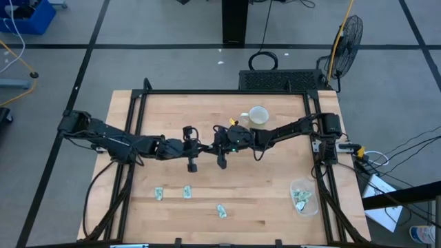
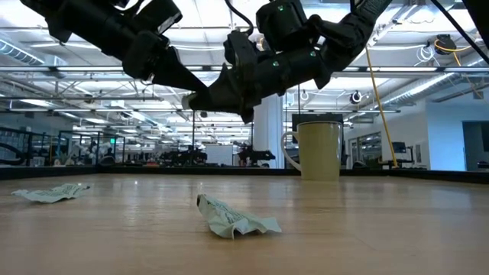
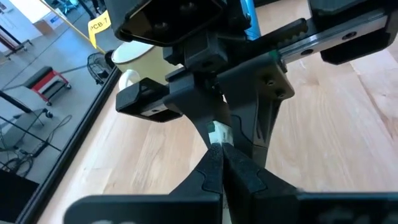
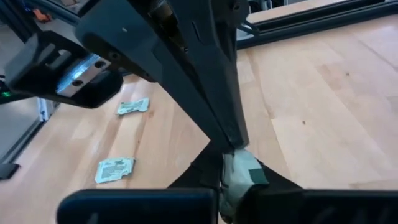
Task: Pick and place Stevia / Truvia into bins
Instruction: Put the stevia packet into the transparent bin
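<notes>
Three pale green sachets along near table edge, print unreadable. Clear tub near right, sachets inside. Mid-table, raised: left gripper and right gripper tip to tip, both closed on one sachet. White mug far. Yellow tag, "PCB-7".

Grey floor crossed by dark lines surrounds the wooden table. A standing fan and a black column stand beyond it. Ceiling lights brighten the open hall behind.
</notes>
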Tool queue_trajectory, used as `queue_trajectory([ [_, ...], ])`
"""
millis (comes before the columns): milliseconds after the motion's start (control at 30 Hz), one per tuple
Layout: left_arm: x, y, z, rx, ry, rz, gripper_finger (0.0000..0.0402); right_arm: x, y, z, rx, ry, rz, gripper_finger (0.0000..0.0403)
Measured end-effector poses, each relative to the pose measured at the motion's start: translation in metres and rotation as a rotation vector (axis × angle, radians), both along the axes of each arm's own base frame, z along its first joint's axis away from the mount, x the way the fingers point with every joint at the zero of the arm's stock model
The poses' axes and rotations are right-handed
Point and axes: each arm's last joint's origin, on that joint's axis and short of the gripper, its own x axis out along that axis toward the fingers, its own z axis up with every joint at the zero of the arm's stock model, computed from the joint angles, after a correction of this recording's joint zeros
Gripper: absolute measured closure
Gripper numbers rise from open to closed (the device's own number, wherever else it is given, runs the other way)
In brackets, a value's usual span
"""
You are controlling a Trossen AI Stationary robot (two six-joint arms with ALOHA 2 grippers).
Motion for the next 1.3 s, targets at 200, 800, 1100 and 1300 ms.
queue_trajectory([
  [200, 0.000, -0.001, -0.001, -0.032, 0.000, -0.013, 0.0378, 0.000, -0.001, -0.001, -0.042, 0.008, -0.038, 0.0402],
  [800, 0.000, -0.001, -0.001, -0.026, -0.001, 0.004, 0.0366, -0.006, 0.015, -0.012, -0.045, 0.146, 0.011, 0.0403],
  [1100, -0.001, 0.000, -0.001, -0.009, 0.000, 0.033, 0.0364, -0.060, 0.043, 0.035, -0.162, 0.456, 0.024, 0.0403],
  [1300, -0.001, 0.002, 0.000, 0.010, -0.010, 0.072, 0.0364, -0.148, 0.075, 0.089, -0.128, 0.703, -0.020, 0.0403],
])
